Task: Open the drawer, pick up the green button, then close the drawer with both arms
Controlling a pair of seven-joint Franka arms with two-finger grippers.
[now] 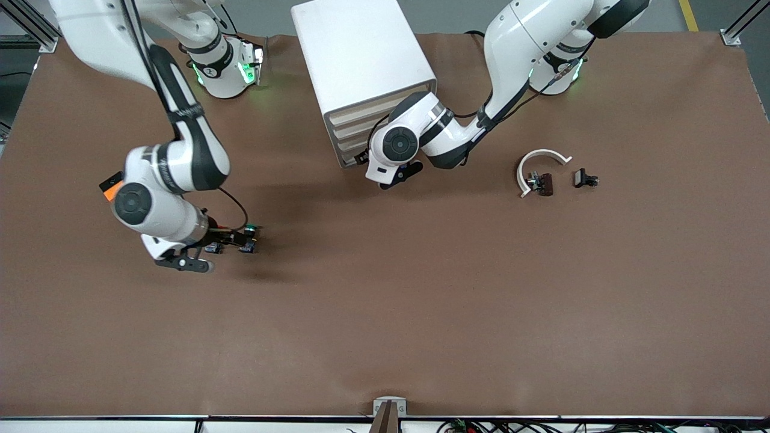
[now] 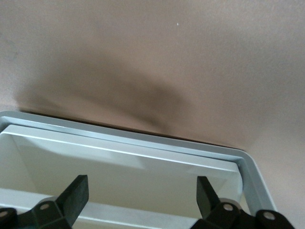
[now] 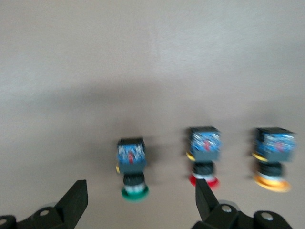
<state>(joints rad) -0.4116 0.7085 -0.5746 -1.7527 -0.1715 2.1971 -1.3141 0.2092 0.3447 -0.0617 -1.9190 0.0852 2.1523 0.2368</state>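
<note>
three buttons lie on the table (image 1: 421, 313) toward the right arm's end; the green button (image 3: 132, 167) sits free between my right gripper (image 3: 142, 202) fingers, spread wide, holding nothing; my left gripper (image 2: 143, 195), also wide and empty, faces the cabinet (image 1: 361, 60); i judge the drawer (image 1: 355, 155) nearly closed; its front is mostly hidden.

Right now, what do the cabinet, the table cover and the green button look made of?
Cabinet: smooth white shell with rounded edges, probably plastic or painted metal; drawer fronts look cream.
Table cover: matte brown sheet, seemingly paper or felt-like mat; faint creases, no glare.
Green button: likely molded plastic, glossy green cap on a dark block body.
</note>
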